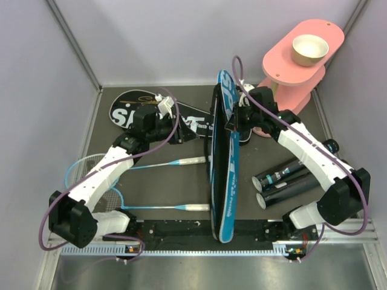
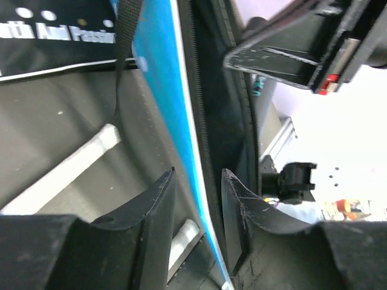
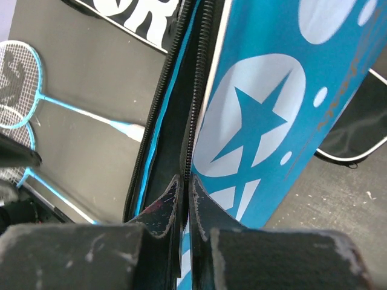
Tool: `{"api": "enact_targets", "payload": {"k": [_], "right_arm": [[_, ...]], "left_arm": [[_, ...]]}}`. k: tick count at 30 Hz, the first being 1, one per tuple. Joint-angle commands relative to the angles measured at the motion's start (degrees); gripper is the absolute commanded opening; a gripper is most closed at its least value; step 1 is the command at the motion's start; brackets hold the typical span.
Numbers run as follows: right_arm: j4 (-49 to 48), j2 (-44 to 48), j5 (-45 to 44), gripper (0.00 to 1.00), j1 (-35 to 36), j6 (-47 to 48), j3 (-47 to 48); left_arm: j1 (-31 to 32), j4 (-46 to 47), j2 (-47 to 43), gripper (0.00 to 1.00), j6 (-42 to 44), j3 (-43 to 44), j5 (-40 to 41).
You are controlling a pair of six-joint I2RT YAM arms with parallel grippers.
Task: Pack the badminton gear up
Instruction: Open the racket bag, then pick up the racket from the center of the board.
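From above, the blue bag [image 1: 228, 181] stands on edge down the middle of the table [image 1: 163, 184], from 12 to 6 o'clock, splitting the room in two. Two rackets [image 1: 91, 169] fill 9 o'clock, with their handles ending just beside the bag. The black bag [image 1: 124, 112] lies flat at 11, two tubes [image 1: 284, 181] at 3 and the pink stand [image 1: 290, 72] at 1. The left gripper [image 1: 199, 136] is still short of the bag, to its left, and the right gripper [image 1: 233, 124] is at the bag's far half; their fingertips are hard to make out

Left wrist: fingers [image 2: 158, 205] apart, short of the blue bag's zipper edge; no contact yet

Right wrist: fingers [image 3: 205, 211] pinched together on that bag's zipper edge; rackets cut off at 9 o'clock
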State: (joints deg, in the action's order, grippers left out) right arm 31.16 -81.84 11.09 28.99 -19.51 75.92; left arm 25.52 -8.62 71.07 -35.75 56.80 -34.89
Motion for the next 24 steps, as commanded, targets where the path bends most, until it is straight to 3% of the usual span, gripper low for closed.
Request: {"api": "enact_targets", "payload": {"k": [1,7,10,12,13,16,20,24], "right_arm": [[2.0,4.2,9.4,0.00,-4.4,6.8,3.5],[4.2,4.3,6.9,0.00,-4.6,10.3,4.7],[3.4,3.7,5.6,0.00,-4.6,10.4,4.1],[2.2,3.3,6.7,0.00,-4.5,10.3,3.7],[1.6,3.3,7.4,0.00,-4.6,10.2,3.6],[-0.4,3.4,9.1,0.00,-4.5,9.8,2.9],[-1.9,3.5,11.1,0.00,-4.6,9.4,2.1],[-2.2,3.8,11.8,0.00,-4.6,9.6,1.8]], "left_arm": [[-0.4,-10.6,-1.2,0.39,-1.0,3.1,11.7],[-3.1,-19.8,-8.9,0.48,-14.1,-4.9,26.8],[-3.8,-28.4,-13.1,0.65,-26.6,-8.0,32.6],[-3.9,-32.6,-15.6,0.72,-30.0,-9.5,34.0],[-3.8,-34.9,-16.0,0.83,-35.6,-9.8,37.4],[-4.0,-43.0,-15.1,0.98,-45.0,-9.5,42.4],[-6.6,-46.7,-8.0,0.99,-49.4,-6.3,48.1],[-14.9,-45.3,3.1,0.89,-52.9,-6.3,43.7]]}}
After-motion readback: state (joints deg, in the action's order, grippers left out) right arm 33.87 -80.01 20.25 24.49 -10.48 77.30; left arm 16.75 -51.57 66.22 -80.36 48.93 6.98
